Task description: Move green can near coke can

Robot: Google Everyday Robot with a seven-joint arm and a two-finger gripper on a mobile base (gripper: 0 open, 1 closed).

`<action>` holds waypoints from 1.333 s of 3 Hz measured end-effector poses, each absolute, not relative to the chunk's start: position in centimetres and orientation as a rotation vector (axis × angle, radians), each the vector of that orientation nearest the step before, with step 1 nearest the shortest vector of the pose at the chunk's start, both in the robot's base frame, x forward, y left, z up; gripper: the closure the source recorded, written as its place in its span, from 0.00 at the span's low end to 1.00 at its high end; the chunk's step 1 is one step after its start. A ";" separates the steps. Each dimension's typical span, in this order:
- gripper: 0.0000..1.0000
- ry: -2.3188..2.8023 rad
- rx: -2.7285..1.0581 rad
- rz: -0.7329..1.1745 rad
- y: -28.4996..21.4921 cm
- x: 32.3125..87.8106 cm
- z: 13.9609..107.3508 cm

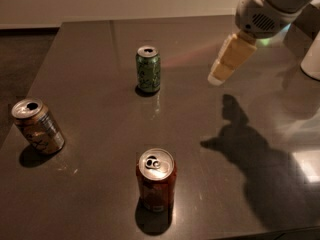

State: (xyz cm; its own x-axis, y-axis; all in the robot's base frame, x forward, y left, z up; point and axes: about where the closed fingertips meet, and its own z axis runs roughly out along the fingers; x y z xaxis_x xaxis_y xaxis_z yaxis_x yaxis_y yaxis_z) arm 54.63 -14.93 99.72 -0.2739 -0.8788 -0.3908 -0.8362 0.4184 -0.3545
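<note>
The green can stands upright on the dark table, toward the back middle. The coke can stands upright near the front edge, well in front of the green can. My gripper hangs in the air at the upper right, its tan fingers pointing down-left. It is to the right of the green can, apart from it, and holds nothing that I can see.
A gold-tan can stands upright at the left side of the table. The arm's shadow falls on the right half of the table. A white object shows at the right edge.
</note>
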 end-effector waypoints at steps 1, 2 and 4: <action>0.00 2.168 -1.355 -0.046 -12.5 58.2 98.2; 0.00 2.187 -1.258 0.065 -9.3 61.4 96.1; 0.00 2.147 -1.267 0.243 -4.0 62.6 93.6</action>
State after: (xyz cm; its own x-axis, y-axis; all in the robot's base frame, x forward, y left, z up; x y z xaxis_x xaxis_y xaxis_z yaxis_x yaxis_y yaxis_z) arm 62.55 -4.02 93.58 -0.3422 -0.7247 -0.5981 -0.8400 0.5212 -0.1509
